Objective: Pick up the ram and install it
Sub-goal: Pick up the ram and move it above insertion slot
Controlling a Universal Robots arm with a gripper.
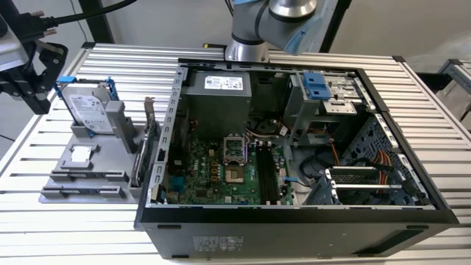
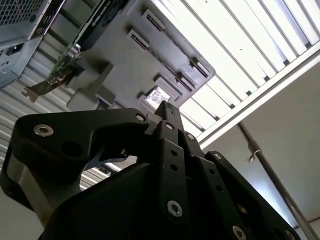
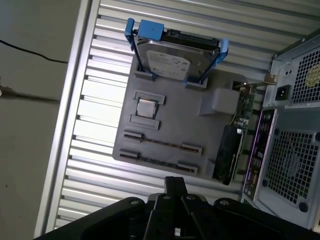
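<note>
While nr grey tray, pincer aloft.

The flat grey plastic holder plate lies on the ribbed aluminium table. The silver boxy hard drive with blue side rails stands upright at the plate's far edge in the exterior view. On the plate a small square silver chip sits just before the drive, and nearer still what may be the thin dark ram lies between end brackets. The upright card with a metal bracket stands along the plate's edge on the exterior view's right, between the plate and the open black metal computer case.
</note>
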